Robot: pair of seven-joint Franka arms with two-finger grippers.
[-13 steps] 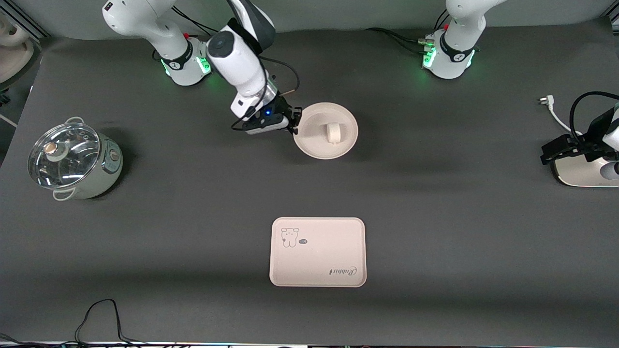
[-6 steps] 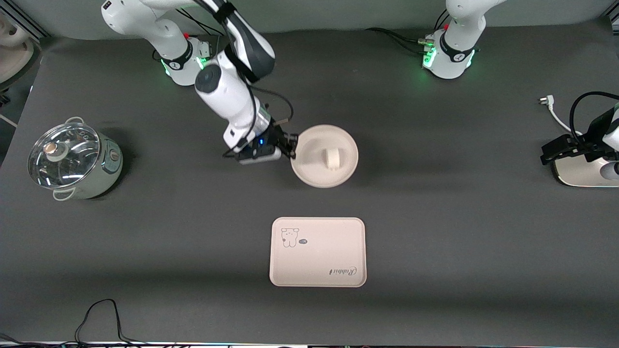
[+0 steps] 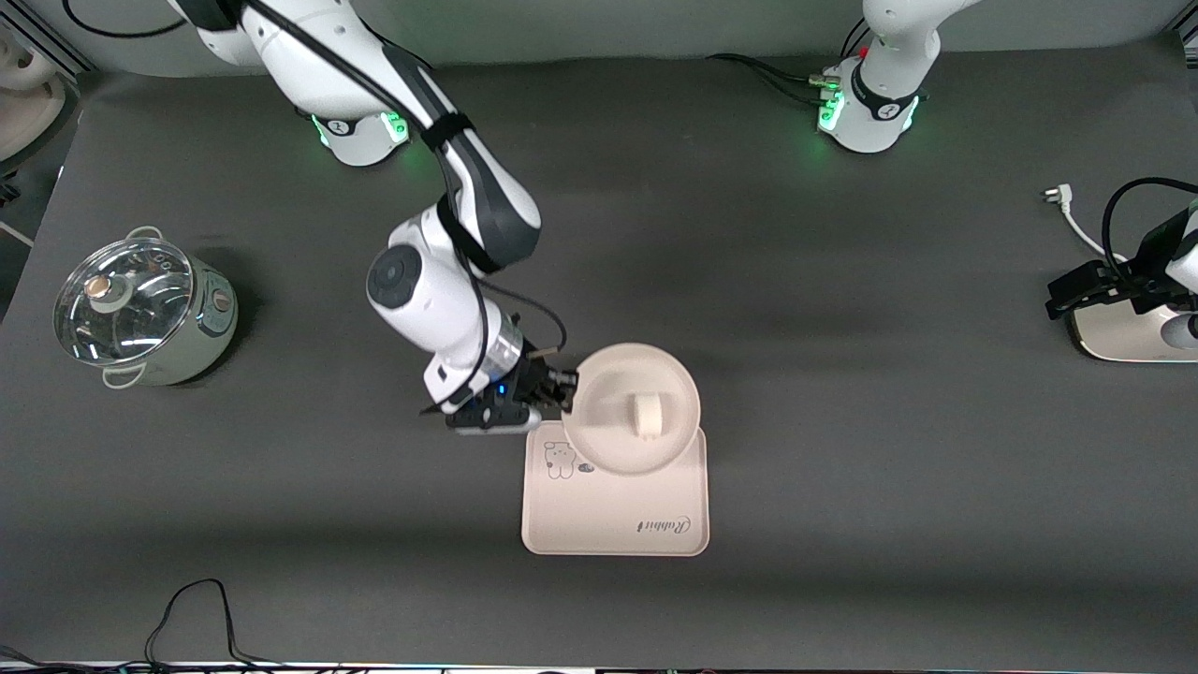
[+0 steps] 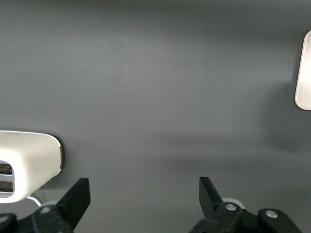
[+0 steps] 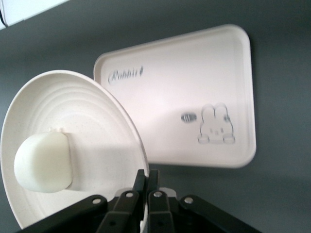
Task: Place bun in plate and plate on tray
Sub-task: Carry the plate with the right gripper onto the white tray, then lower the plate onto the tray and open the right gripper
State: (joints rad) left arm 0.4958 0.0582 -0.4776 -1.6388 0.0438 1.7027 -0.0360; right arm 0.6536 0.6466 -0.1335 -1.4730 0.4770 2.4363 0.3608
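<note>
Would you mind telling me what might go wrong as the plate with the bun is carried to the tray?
The right gripper pinches only the rim of the round cream-white plate, so it may tilt or slip. The small off-white steamed bun lies loose and could roll off. The plate overhangs the cream-pink rectangular tray edge; released here, it might land half off.

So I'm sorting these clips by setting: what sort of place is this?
Probably a robotics lab bench, not a kitchen: two fixed arm bases on a grey-covered table, loose cables, and staged props, a plate with a bun, a tray, a lidded pot.
</note>
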